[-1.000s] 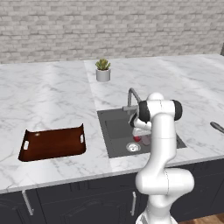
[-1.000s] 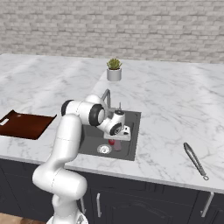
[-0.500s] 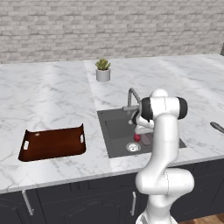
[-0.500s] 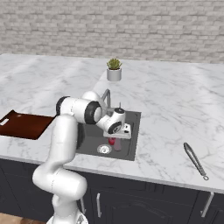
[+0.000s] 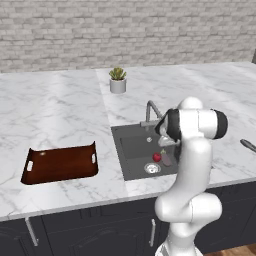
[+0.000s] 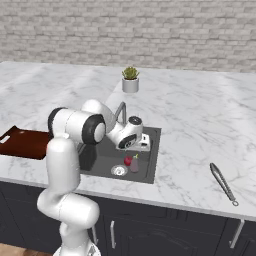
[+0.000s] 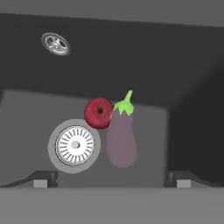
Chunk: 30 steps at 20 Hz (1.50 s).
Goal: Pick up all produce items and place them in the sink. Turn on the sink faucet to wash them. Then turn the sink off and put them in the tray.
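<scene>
Round red fruit [image 7: 99, 113] and elongated purple vegetable with green tip [image 7: 121, 140] both lie on the floor of the dark grey rectangular recessed sink [image 7: 144, 61]. The two touch, or very nearly: the fruit sits against the vegetable's green stem end. Both are just beside the round silver drain [image 7: 75, 145], the fruit at its rim. Judgement: both produce pieces are in the basin, so the loading step looks done; lying by the drain puts them low in the sink, where water from the tap should reach them.

Slim grey metal gooseneck faucet [image 5: 151, 111] stands at the back edge of the basin, beside the hand. No water visible. Judgement: turning on the tap is the next step.

Two-finger gripper [image 7: 112, 181]: spread wide, nothing between the fingers, touching nothing. The finger tips [image 7: 43, 178] stand at the far sides of the hand view, with the produce below and between them but well apart from them. The hand hovers above the basin, pointing down into it.

Further out: dark reddish-brown rectangular wooden tray [image 5: 61, 163] with cut-out handle slots sits on the white marble counter [image 5: 55, 107] left of the sink, with nothing in it. Potted green succulent [image 5: 118, 80] stands behind the sink. Metal tongs [image 6: 223, 183] lie on the counter to the right.
</scene>
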### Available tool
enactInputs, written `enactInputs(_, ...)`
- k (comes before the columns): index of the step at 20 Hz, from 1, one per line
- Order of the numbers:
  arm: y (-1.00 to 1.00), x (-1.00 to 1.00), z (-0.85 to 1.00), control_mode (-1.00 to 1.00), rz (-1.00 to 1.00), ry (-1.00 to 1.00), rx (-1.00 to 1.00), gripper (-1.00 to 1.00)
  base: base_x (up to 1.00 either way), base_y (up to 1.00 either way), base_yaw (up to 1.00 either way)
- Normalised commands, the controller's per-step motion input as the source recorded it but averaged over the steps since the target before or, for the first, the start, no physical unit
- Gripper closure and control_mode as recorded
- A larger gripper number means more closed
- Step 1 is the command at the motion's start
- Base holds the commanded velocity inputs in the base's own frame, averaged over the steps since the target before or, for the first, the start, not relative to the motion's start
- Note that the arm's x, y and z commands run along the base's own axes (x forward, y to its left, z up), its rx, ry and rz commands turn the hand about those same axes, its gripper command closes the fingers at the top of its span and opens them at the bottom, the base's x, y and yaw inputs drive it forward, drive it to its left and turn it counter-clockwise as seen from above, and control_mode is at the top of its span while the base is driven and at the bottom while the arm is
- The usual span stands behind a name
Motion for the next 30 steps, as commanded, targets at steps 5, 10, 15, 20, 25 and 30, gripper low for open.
enactInputs(5,0.00,-0.41,0.86,-1.00,0.06,-0.19,0.01,-1.00,0.00,0.00,0.00)
enactInputs(10,0.00,-0.52,0.76,-1.00,0.06,-0.21,0.00,-1.00,0.00,0.00,0.00)
enactInputs(15,0.00,-0.60,0.65,-1.00,0.07,-0.21,0.00,-1.00,0.00,0.00,0.00)
enactInputs(20,0.00,-0.57,0.48,-1.00,0.07,-0.29,0.00,-1.00,0.00,0.00,0.00)
enactInputs(25,0.00,-0.48,0.45,-1.00,0.07,-0.30,0.02,-1.00,0.00,0.00,0.00)
enactInputs(30,-0.01,0.05,0.13,-1.00,0.04,-0.12,0.10,-1.00,0.00,0.00,0.00)
